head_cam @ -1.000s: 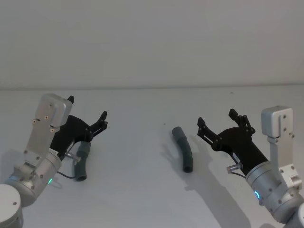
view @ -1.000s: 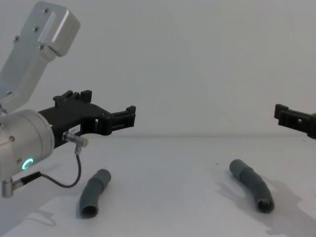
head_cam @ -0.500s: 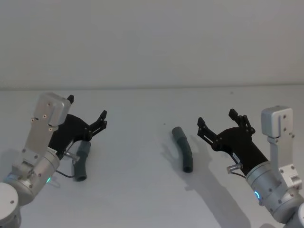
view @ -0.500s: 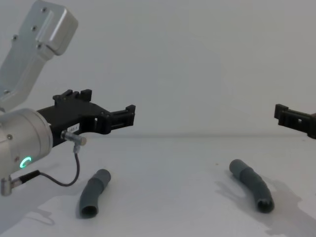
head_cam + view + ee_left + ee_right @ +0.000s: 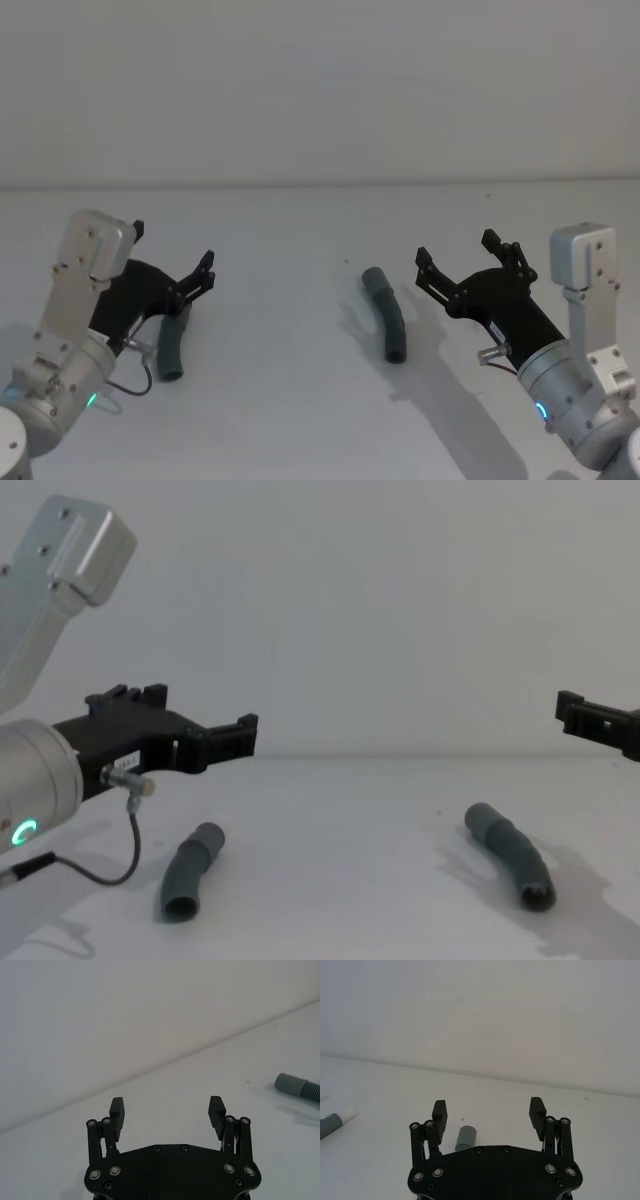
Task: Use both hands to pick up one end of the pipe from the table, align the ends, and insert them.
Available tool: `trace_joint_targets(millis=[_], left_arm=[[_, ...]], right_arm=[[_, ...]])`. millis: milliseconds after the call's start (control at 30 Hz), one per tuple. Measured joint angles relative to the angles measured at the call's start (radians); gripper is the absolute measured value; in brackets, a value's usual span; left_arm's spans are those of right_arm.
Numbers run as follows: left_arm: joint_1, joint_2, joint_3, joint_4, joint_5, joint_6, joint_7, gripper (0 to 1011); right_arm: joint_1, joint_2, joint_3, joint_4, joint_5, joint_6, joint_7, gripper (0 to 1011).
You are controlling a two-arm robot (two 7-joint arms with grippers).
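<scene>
White table [image 5: 300, 420] under a bare wall [image 5: 320, 90]. Reaching step, nothing grasped: the left gripper [image 5: 172, 247] hovers open with the left piece [image 5: 171, 350] at its 6 o'clock — the right gripper [image 5: 456, 248], open too, has the right piece [image 5: 388, 318] at 7 o'clock. Next, likely: descend, straddle, close.

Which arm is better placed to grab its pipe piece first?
Left, probably. The left end effector, open, hovers over the left pipe piece; the right end effector, also open, sits off to the side of the right pipe piece.
</scene>
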Motion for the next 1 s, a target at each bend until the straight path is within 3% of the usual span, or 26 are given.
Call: trace_joint_targets(millis=[467, 733, 1000], left_arm=[[0.077, -0.062, -0.009, -0.098, 0.035, 0.167, 0.153, 1001], [0.094, -0.154, 0.007, -0.128, 0.080, 0.296, 0.288, 1001], [0.091, -0.229, 0.020, -0.118, 0.103, 0.368, 0.365, 1001]], right_arm=[[0.000, 0.000, 0.000, 0.000, 0.000, 0.000, 0.000, 1000], [0.000, 0.000, 0.000, 0.000, 0.000, 0.000, 0.000, 1000], [0.000, 0.000, 0.000, 0.000, 0.000, 0.000, 0.000, 1000]])
